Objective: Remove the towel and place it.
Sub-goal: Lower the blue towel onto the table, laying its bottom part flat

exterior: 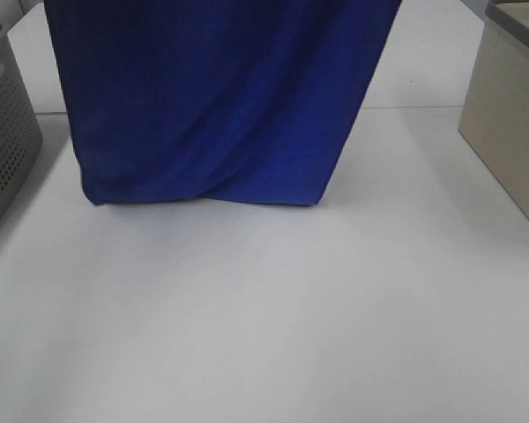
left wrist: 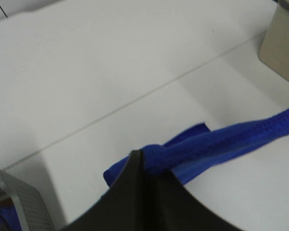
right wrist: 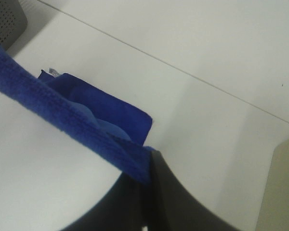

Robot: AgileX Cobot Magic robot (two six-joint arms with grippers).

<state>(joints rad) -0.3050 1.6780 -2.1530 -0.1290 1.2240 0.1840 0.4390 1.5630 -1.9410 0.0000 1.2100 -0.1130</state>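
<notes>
Together, left fingers [left wrist: 135, 197] and right fingers [right wrist: 156, 197] hold the towel [exterior: 220, 97] hanging spread.

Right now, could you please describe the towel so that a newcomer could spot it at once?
On the white table, between the grey perforated basket at left and the beige box at right, hangs the towel, its lower edge meeting the tabletop. It is the only deep-blue, soft cloth outside the basket.

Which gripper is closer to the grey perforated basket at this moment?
Left. The left gripper, shut on the towel, hangs close by the basket; the right gripper clamps the towel's other end, farther away, nearer the beige box.
</notes>
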